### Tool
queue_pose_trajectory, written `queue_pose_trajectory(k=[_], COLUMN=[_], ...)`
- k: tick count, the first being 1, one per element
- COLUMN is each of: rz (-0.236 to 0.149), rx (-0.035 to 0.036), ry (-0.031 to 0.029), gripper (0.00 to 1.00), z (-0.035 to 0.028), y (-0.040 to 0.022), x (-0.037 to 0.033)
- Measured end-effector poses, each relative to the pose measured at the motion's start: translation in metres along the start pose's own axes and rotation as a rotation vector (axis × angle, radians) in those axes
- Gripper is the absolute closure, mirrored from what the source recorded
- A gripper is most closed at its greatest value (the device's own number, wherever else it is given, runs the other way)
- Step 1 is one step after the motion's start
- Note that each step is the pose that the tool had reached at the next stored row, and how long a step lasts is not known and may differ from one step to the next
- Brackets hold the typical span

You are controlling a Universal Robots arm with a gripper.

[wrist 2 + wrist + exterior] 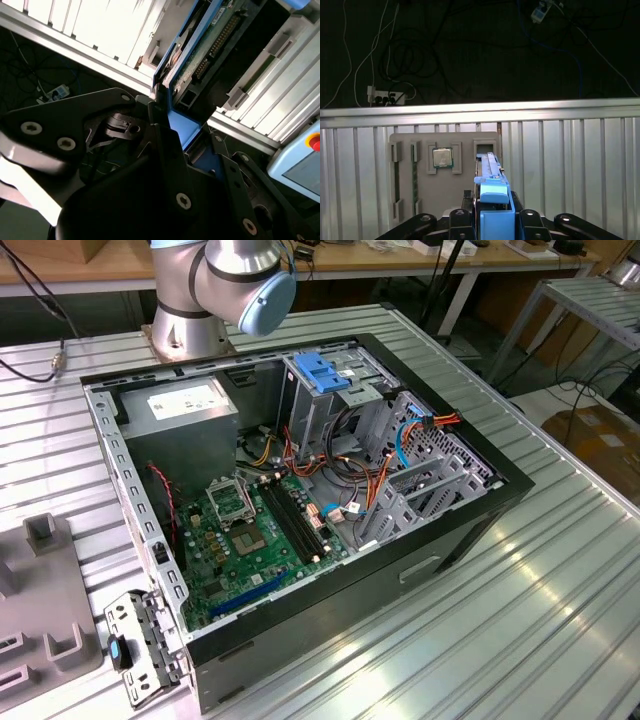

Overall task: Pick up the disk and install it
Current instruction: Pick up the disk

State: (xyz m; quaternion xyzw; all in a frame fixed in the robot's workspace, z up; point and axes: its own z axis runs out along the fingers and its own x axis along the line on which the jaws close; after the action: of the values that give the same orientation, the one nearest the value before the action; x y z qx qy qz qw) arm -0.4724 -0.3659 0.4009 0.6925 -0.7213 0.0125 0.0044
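- The disk is held edge-on in the claw, blue side rail showing, raised well apart from the grey tray.
- The claw's fingers are clamped against the disk.
- The tray lies on the counter.

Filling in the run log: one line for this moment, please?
pincer: shut on disk | disk: edge-on, by grey parts tray | computer case: open
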Motion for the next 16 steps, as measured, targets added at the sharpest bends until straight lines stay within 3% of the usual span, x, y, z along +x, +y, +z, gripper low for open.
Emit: queue_pose_trajectory(k=[16], rz=[0.0], rx=[0.0], ry=[0.0], gripper=[0.63], z=[-0.0086], y=[-0.0001], x=[0.0002])
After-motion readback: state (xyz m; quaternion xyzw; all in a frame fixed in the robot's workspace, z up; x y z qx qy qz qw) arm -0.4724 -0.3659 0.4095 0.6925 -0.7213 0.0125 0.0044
